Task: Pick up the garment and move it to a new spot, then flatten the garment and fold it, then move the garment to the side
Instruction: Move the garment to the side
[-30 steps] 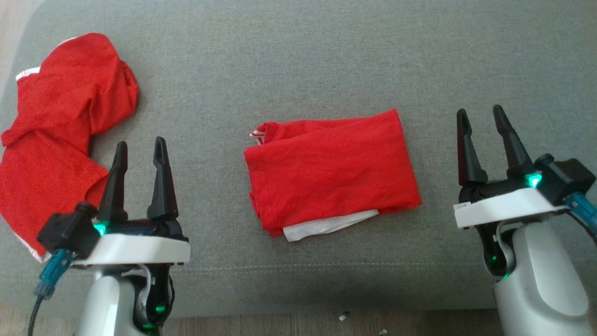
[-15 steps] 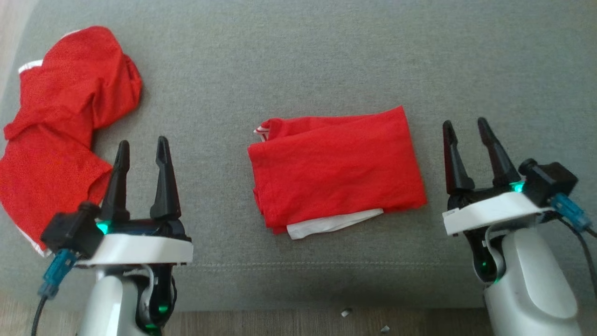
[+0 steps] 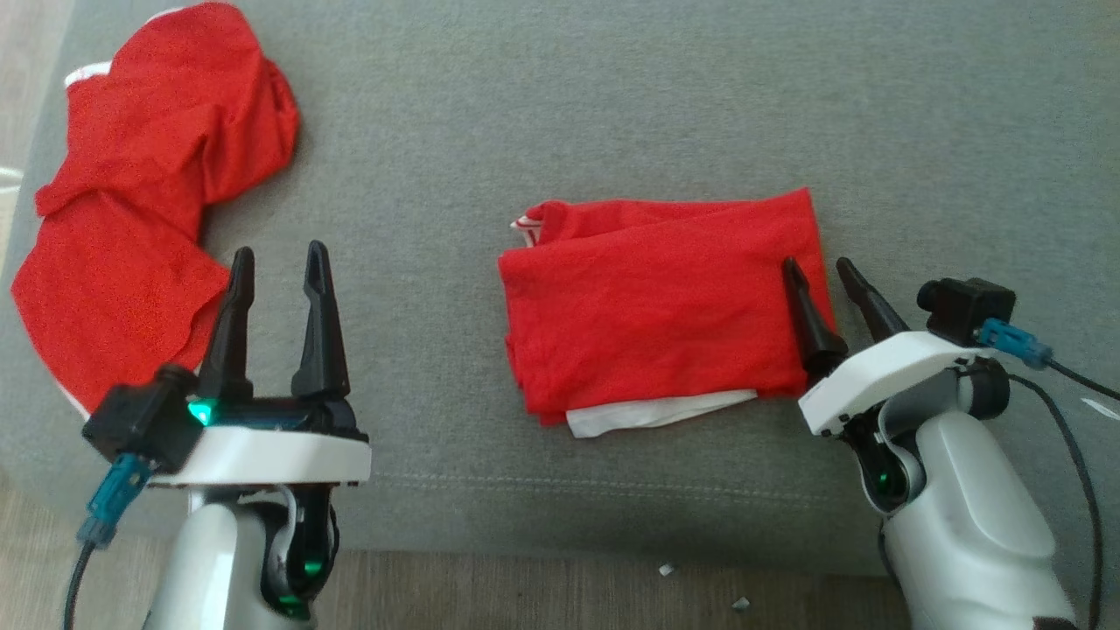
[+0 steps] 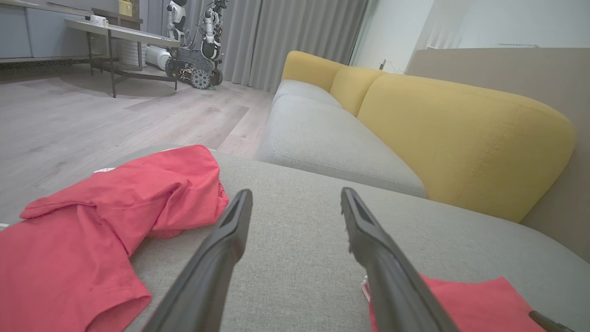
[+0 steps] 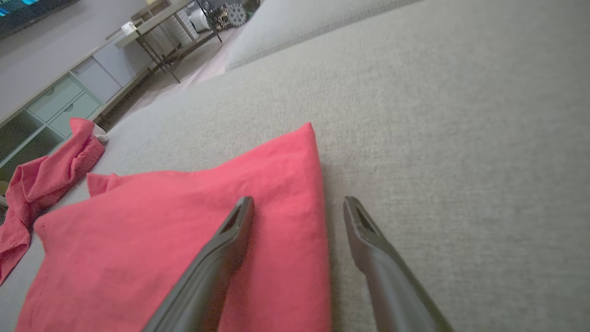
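Note:
A red garment point(image 3: 656, 306), folded into a rectangle with a white strip showing at its near edge, lies mid-cushion on the grey sofa seat point(image 3: 612, 105). My right gripper point(image 3: 817, 264) is open at the garment's right edge, its left finger over the red cloth and its right finger over the seat. The right wrist view shows the same straddle: right gripper point(image 5: 298, 201), folded garment point(image 5: 184, 230). My left gripper point(image 3: 280, 251) stands open over bare cushion, left of the folded garment point(image 4: 474, 304), with nothing between its fingers point(image 4: 230, 240).
A second red garment point(image 3: 149, 201) lies crumpled at the seat's left end, close to my left gripper; it also shows as a red heap point(image 4: 92, 230). A yellow backrest point(image 4: 461, 133) lines the sofa's far side. Wooden floor point(image 3: 525, 595) runs along the front edge. Another robot point(image 4: 193, 41) stands across the room.
The head camera has shifted. My right gripper has moved left and down, from beside the folded garment to straddling its right edge. The left gripper has stayed put, open.

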